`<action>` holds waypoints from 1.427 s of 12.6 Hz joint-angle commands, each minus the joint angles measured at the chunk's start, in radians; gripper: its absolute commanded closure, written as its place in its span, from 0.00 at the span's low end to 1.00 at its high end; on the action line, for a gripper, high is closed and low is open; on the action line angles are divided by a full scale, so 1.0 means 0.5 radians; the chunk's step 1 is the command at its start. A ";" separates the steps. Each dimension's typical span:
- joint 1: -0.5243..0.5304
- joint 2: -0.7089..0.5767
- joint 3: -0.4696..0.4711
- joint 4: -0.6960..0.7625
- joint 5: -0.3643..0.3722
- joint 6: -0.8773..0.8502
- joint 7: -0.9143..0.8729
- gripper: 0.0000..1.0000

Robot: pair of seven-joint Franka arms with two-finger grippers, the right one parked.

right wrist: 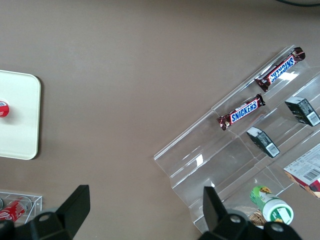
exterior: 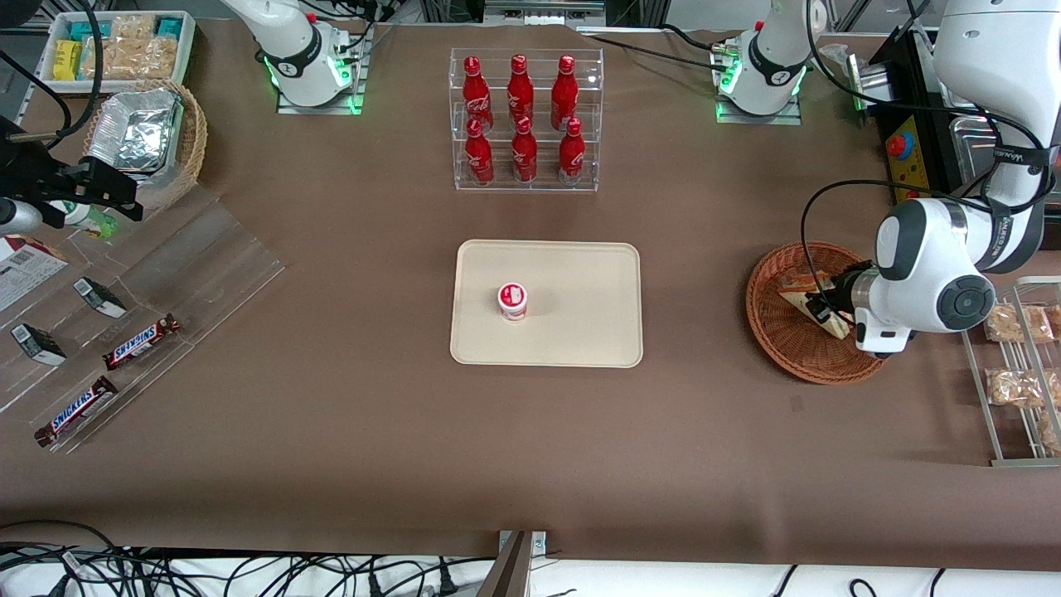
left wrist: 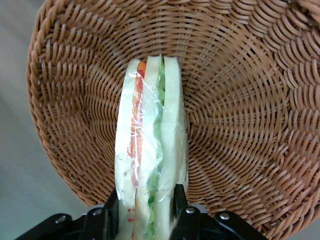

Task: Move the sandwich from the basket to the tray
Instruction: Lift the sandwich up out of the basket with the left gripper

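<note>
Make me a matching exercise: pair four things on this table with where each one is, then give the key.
Things:
1. sandwich
2. small red-lidded cup
3. red bottles
4. tool

Places:
A. in a clear rack
B. on the tray
C. in the basket
D. over the basket, fingers closed on the sandwich

Pairs: 1-C, 2-B, 3-A, 4-D

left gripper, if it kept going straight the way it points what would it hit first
The left gripper is shut on the sandwich, so the sandwich would probably press into the woven floor of the basket first; depth is unclear.
</note>
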 commanded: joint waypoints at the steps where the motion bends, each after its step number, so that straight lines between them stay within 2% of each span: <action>1: -0.001 -0.056 -0.002 -0.051 -0.031 0.027 -0.012 0.64; 5: -0.010 -0.124 -0.044 -0.030 -0.003 -0.040 0.040 0.64; 8: -0.023 -0.139 -0.093 0.117 0.000 -0.273 0.120 0.64; 10: -0.023 -0.154 -0.176 0.182 0.009 -0.377 0.123 0.64; 12: -0.035 -0.176 -0.292 0.255 0.113 -0.448 0.123 0.64; 18: -0.056 -0.182 -0.575 0.382 0.123 -0.537 0.090 0.63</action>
